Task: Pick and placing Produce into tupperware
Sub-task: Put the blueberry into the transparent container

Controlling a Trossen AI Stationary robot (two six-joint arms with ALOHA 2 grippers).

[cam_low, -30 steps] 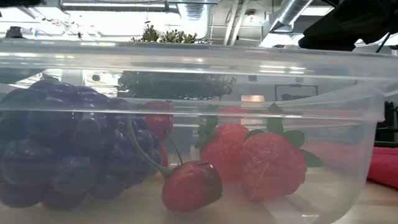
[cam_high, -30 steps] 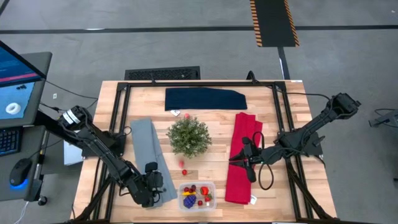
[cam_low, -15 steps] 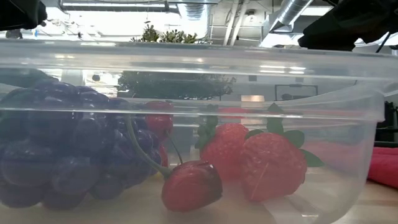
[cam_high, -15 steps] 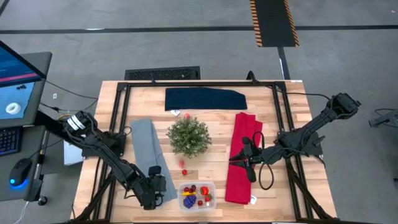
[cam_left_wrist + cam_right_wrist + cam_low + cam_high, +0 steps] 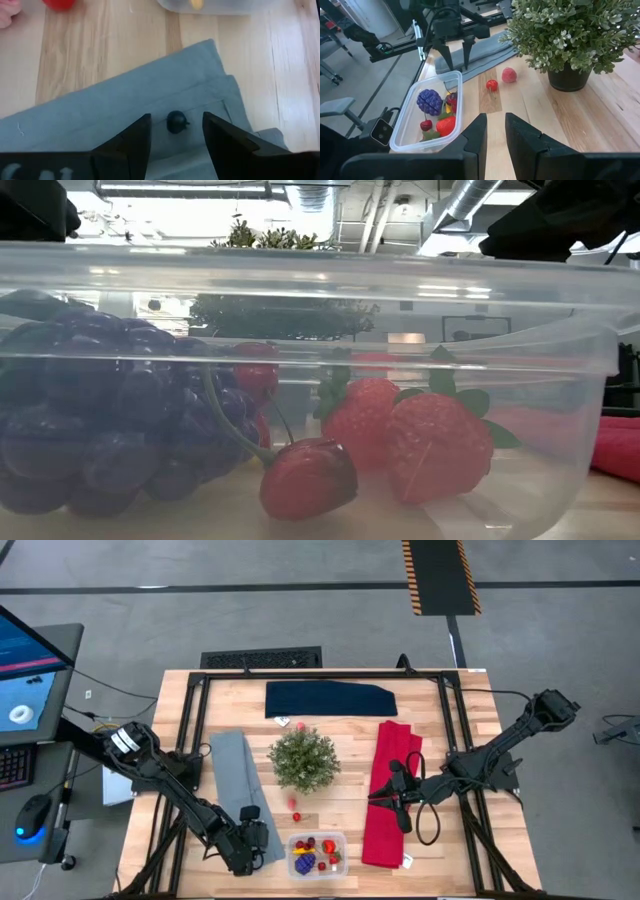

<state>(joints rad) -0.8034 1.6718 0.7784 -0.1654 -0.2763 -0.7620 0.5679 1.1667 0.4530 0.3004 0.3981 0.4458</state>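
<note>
From above, the left gripper [image 5: 250, 828] hangs over the near end of the grey cloth [image 5: 240, 790], just beside the tub [image 5: 317, 854] at the near edge of the surface [image 5: 345, 730]; the tub holds grapes [image 5: 305, 862] and red fruit, and one red berry [image 5: 296, 816] lies loose between the tub and the plant [image 5: 303, 759]. The right gripper [image 5: 390, 795] waits over the red cloth [image 5: 390, 790], well apart from the tub; a dark cloth [image 5: 330, 698] lies at the far side. At surface level, the tub wall [image 5: 560, 320] fills the view: grapes [image 5: 100, 410] on one side, a cherry [image 5: 308, 477] in the middle, strawberries [image 5: 435, 445] beside it. The left wrist view shows that arm's jaws open and empty, one finger [image 5: 132, 137] on each side of a dark berry [image 5: 176, 121] that rests on the grey cloth [image 5: 125, 105]; the tub edge [image 5: 210, 5] and a red berry [image 5: 60, 4] lie beyond on the wood. The right wrist view shows its fingers [image 5: 477, 132] close together with a narrow gap, holding nothing; farther off sit the tub [image 5: 432, 112] with its grapes [image 5: 430, 101], a red berry [image 5: 491, 85], a pink berry [image 5: 509, 75], the plant [image 5: 570, 35] and the left gripper [image 5: 455, 57] above the grey cloth [image 5: 480, 52].
</note>
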